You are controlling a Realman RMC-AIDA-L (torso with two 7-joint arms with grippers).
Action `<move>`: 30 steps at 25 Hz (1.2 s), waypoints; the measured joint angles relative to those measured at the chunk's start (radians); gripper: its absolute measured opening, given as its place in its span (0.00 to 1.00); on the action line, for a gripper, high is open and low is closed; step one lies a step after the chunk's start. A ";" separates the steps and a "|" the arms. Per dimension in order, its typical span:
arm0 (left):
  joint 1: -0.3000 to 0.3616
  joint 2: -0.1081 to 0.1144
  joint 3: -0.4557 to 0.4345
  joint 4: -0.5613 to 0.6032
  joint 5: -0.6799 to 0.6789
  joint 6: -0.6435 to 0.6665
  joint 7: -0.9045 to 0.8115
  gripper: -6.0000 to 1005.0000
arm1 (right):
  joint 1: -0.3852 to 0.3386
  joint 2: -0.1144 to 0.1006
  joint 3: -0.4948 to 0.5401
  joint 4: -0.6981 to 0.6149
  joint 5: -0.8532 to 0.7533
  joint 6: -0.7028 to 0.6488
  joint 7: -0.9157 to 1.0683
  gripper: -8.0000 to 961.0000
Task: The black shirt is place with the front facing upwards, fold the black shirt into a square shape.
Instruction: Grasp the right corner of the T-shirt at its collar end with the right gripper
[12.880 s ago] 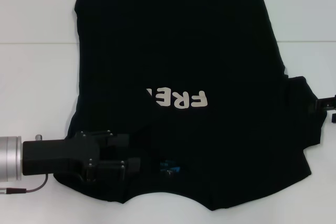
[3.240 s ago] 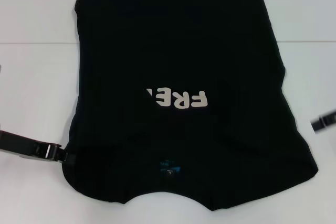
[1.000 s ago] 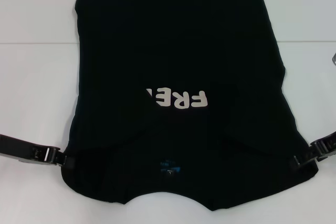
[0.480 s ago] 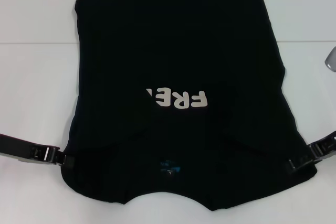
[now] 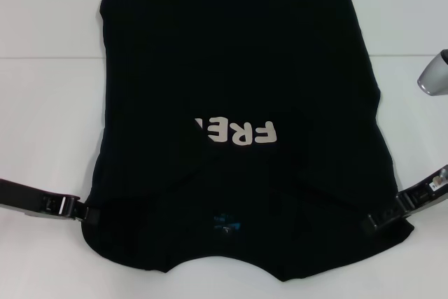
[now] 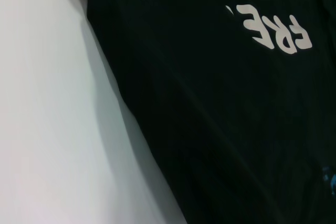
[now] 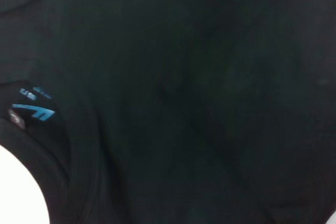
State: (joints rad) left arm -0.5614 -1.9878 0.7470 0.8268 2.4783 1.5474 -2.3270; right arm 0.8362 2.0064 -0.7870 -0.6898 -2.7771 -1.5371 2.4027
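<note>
The black shirt (image 5: 231, 68) lies flat on the white table, its neck towards me, both sleeves folded in over the body. Its cream lettering (image 5: 238, 131) shows upside down mid-chest, and the small blue label (image 5: 225, 223) sits at the neck. My left gripper (image 5: 87, 212) rests low at the shirt's near left shoulder edge. My right gripper (image 5: 374, 222) lies low over the near right shoulder, reaching a little onto the cloth. The left wrist view shows the shirt (image 6: 220, 119) with its lettering (image 6: 273, 27). The right wrist view is filled by the shirt (image 7: 184, 103) and shows the label (image 7: 34, 109).
The white table (image 5: 42, 103) shows bare on both sides of the shirt. A silver part of the right arm (image 5: 434, 75) comes into view at the right edge.
My right gripper has slid inward from the right edge onto the shirt's near right shoulder. My left gripper has moved out to the shirt's near left edge and closed, and the sleeve on the right has been folded in.
</note>
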 joint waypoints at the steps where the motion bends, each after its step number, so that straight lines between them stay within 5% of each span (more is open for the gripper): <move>1: 0.000 0.000 0.000 0.000 0.000 0.000 0.000 0.02 | 0.001 0.000 0.000 0.002 0.000 0.000 -0.001 0.93; 17: -0.004 0.001 0.000 0.000 -0.001 0.000 0.000 0.02 | 0.004 0.001 -0.016 0.003 -0.006 0.017 0.001 0.92; 22: -0.005 0.002 0.000 0.000 -0.001 0.000 0.000 0.02 | 0.008 0.002 -0.039 0.003 -0.007 0.019 0.010 0.71; 25: -0.006 0.003 0.000 0.000 -0.001 0.001 0.000 0.02 | 0.010 0.003 -0.041 0.003 -0.007 0.019 0.011 0.46; 30: -0.004 0.003 0.000 0.000 -0.001 0.002 0.000 0.02 | 0.013 0.003 -0.048 0.003 -0.008 0.016 0.013 0.25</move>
State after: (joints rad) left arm -0.5658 -1.9846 0.7471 0.8268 2.4773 1.5493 -2.3270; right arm 0.8491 2.0094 -0.8350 -0.6872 -2.7851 -1.5213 2.4160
